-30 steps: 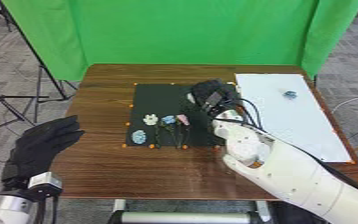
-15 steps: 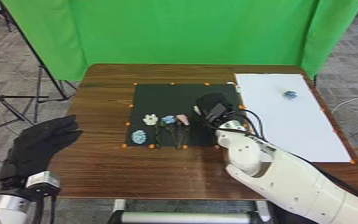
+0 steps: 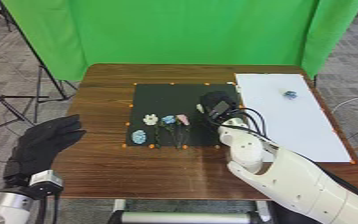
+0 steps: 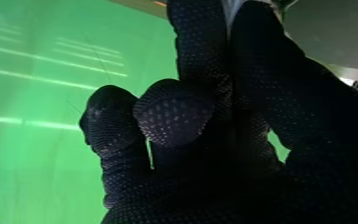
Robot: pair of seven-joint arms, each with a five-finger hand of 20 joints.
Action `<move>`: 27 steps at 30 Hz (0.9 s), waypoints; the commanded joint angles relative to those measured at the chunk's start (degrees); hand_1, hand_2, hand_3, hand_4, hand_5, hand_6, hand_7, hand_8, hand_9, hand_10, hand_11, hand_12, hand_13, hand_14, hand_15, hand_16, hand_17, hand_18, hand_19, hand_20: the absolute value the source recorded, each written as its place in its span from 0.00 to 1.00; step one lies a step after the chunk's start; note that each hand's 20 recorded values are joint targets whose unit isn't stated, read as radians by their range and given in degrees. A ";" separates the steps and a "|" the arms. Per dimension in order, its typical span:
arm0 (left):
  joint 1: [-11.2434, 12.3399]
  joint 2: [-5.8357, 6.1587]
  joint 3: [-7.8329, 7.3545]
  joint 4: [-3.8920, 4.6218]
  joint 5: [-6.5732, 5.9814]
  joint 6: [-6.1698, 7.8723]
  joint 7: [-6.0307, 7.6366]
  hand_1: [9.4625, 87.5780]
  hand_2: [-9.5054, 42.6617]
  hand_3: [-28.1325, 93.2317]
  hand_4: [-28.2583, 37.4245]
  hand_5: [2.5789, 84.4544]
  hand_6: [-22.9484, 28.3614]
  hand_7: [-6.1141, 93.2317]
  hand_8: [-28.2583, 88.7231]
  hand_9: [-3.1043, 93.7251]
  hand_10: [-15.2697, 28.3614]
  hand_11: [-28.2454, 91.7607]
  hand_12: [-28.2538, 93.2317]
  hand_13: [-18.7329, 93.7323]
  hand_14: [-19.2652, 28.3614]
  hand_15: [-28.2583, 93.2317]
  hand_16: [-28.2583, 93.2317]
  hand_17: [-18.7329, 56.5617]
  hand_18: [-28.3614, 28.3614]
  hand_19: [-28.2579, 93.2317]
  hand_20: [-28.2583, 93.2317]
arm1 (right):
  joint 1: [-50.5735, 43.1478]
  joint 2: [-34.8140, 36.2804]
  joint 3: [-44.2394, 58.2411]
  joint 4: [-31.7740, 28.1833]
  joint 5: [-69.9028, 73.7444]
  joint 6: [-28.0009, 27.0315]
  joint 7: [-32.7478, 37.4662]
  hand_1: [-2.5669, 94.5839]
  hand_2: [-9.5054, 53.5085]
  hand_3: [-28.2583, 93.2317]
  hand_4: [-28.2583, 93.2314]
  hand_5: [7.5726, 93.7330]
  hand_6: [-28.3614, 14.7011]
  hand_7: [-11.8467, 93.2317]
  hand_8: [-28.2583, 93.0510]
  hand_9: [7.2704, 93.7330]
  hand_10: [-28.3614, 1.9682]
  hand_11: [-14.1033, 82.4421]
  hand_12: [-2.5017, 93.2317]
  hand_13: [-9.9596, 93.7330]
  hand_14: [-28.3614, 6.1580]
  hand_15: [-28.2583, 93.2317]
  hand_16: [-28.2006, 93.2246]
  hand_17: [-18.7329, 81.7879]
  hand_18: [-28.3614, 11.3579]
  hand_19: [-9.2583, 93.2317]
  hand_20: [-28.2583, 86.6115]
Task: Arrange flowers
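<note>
My left hand (image 3: 40, 145) is open beside the table's left edge in the head view. My right hand (image 3: 218, 101) is over the right part of the dark mat (image 3: 162, 95), with a small pale flower (image 3: 199, 107) at its fingertips. In the right wrist view, the finger and thumb of my right hand (image 4: 211, 145) pinch the pale flower (image 4: 234, 7), mostly hidden by the glove. On the mat's lower left lie a white flower (image 3: 150, 119), a blue one (image 3: 168, 119), a pink one (image 3: 182, 119) and a light-blue bloom (image 3: 139, 136).
A white board (image 3: 286, 117) covers the table's right side, bearing a small blue flower (image 3: 290, 94) near its far end. Orange markers dot the mat's and board's borders. A green backdrop (image 3: 193, 32) hangs behind the brown table (image 3: 104, 100).
My right hand has shifted a little to the right and nearer the robot, and the pale flower has moved with it. The flowers on the mat have stayed put.
</note>
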 commanded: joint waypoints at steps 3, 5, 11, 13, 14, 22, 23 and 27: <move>1.43 -0.40 0.24 -0.09 0.04 -0.17 0.44 0.23 0.27 0.91 0.20 0.56 0.71 0.26 0.15 0.44 0.85 0.52 0.31 0.42 1.00 0.76 0.11 0.13 0.93 0.73 0.33 | 2.98 2.08 -1.20 -1.67 -0.95 2.94 -0.48 0.57 0.05 0.85 0.00 0.82 0.65 0.35 0.25 0.94 0.66 0.38 0.32 0.88 0.71 0.83 0.42 0.75 0.29 1.00 0.53; 2.09 -0.22 0.18 -0.21 -0.18 0.11 0.93 0.23 0.27 0.91 0.20 0.56 0.71 0.26 0.15 0.44 0.85 0.52 0.31 0.42 1.00 0.76 0.11 0.13 0.93 0.73 0.33 | 2.98 2.69 -1.18 -2.29 -0.63 2.63 -0.52 0.57 0.05 0.85 0.00 0.82 0.65 0.35 0.25 0.94 0.66 0.38 0.32 0.88 0.71 0.83 0.42 0.75 0.30 1.00 0.53; 2.29 0.03 0.20 -0.21 -0.27 0.16 1.24 0.23 0.27 0.91 0.20 0.56 0.71 0.26 0.15 0.44 0.85 0.53 0.31 0.42 1.00 0.76 0.11 0.13 0.93 0.73 0.32 | 2.48 4.67 -1.36 -4.15 -0.70 2.18 -1.90 0.57 0.04 0.85 0.00 0.82 0.65 0.35 0.25 0.94 0.66 0.38 0.33 0.88 0.71 0.83 0.42 0.75 0.29 1.00 0.53; 2.16 0.01 0.16 -0.16 -0.12 0.00 1.13 0.23 0.27 0.91 0.20 0.56 0.71 0.26 0.15 0.44 0.85 0.53 0.31 0.42 1.00 0.76 0.11 0.13 0.93 0.74 0.32 | 2.19 5.17 -1.28 -4.46 -1.51 1.89 -2.54 0.57 0.04 0.85 0.00 0.82 0.66 0.35 0.25 0.93 0.66 0.38 0.33 0.88 0.70 0.83 0.42 0.75 0.29 1.00 0.53; 2.26 0.03 0.17 -0.23 -0.18 0.13 1.09 0.23 0.27 0.91 0.20 0.56 0.70 0.26 0.15 0.44 0.85 0.53 0.30 0.42 1.00 0.76 0.11 0.13 0.93 0.74 0.32 | 2.17 5.24 -1.40 -4.50 -1.33 1.85 -2.51 0.57 0.04 0.85 0.00 0.82 0.65 0.35 0.25 0.93 0.66 0.38 0.33 0.88 0.70 0.83 0.42 0.75 0.29 1.00 0.53; 1.85 0.35 0.29 -0.06 -0.11 -0.08 0.66 0.23 0.27 0.91 0.20 0.56 0.70 0.27 0.15 0.44 0.84 0.53 0.30 0.42 1.00 0.76 0.11 0.13 0.93 0.74 0.32 | 0.31 5.74 -0.57 -5.18 -0.79 -0.15 -2.03 0.57 0.04 0.85 0.00 0.82 0.65 0.35 0.25 0.93 0.66 0.37 0.33 0.87 0.69 0.83 0.42 0.74 0.29 1.00 0.53; 1.75 0.38 0.30 -0.01 -0.09 -0.20 0.60 0.23 0.27 0.91 0.20 0.56 0.70 0.27 0.15 0.44 0.84 0.53 0.30 0.42 1.00 0.76 0.11 0.13 0.93 0.74 0.32 | 0.20 5.72 -0.59 -5.18 -0.91 -0.27 -1.97 0.57 0.04 0.85 0.00 0.82 0.65 0.35 0.25 0.93 0.66 0.37 0.33 0.87 0.70 0.83 0.42 0.74 0.29 1.00 0.53; 1.88 0.55 0.28 -0.02 -0.19 -0.20 0.90 0.23 0.27 0.91 0.20 0.56 0.70 0.27 0.15 0.44 0.84 0.53 0.30 0.42 1.00 0.76 0.11 0.13 0.93 0.74 0.32 | -0.09 5.64 -0.49 -5.09 -0.78 -1.27 -1.63 0.57 0.04 0.85 0.00 0.82 0.66 0.35 0.25 0.93 0.66 0.36 0.33 0.87 0.69 0.83 0.42 0.74 0.29 1.00 0.53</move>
